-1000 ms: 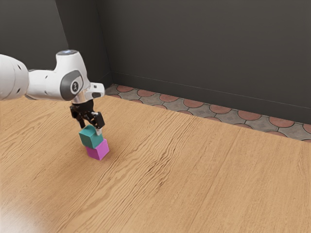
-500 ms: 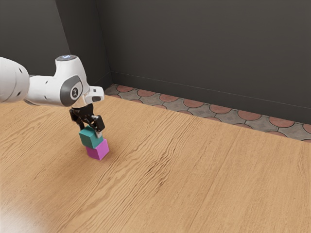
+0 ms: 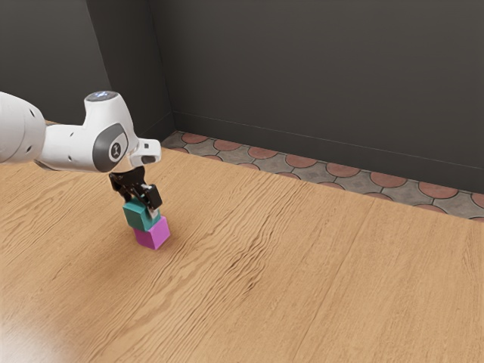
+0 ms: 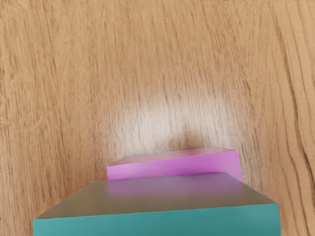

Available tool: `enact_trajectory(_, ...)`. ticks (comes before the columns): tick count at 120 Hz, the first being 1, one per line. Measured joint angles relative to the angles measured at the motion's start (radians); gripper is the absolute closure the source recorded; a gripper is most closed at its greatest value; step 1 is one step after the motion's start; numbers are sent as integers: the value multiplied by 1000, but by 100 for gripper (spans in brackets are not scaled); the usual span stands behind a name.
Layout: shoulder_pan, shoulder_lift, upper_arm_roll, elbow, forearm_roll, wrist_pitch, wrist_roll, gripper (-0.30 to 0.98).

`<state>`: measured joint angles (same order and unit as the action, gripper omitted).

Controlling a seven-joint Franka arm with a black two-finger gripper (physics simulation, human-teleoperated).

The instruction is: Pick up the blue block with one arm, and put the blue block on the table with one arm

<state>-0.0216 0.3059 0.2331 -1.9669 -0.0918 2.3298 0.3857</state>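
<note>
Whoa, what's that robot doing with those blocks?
The robot arm has its black gripper right down at a blue-green block, with its jaws open. That block seems to be the blue one it's meant to pick up and put on the table. Right now it is sitting on top of a pink block, a bit off-center, and the pink one rests on the table. The blue-green block isn't lifted yet.

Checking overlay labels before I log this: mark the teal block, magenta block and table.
Teal block (image 4: 157, 224): wrist view, top face.
Magenta block (image 3: 160, 234): exterior view, side face toward that view's right.
Table (image 3: 340, 295): exterior view, bare wood.
</note>
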Motion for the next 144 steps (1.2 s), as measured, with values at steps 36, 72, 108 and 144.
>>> enact_trajectory(36, 0, 5, 0, 0, -15, 10, 19, 24)
enact_trajectory(72, 0, -5, 0, -1, -12, 12, 23, 30)
enact_trajectory(108, 1, -18, -41, 12, 7, 3, -3, 34)
enact_trajectory(144, -14, 189, -208, 260, 10, -26, -63, 35)
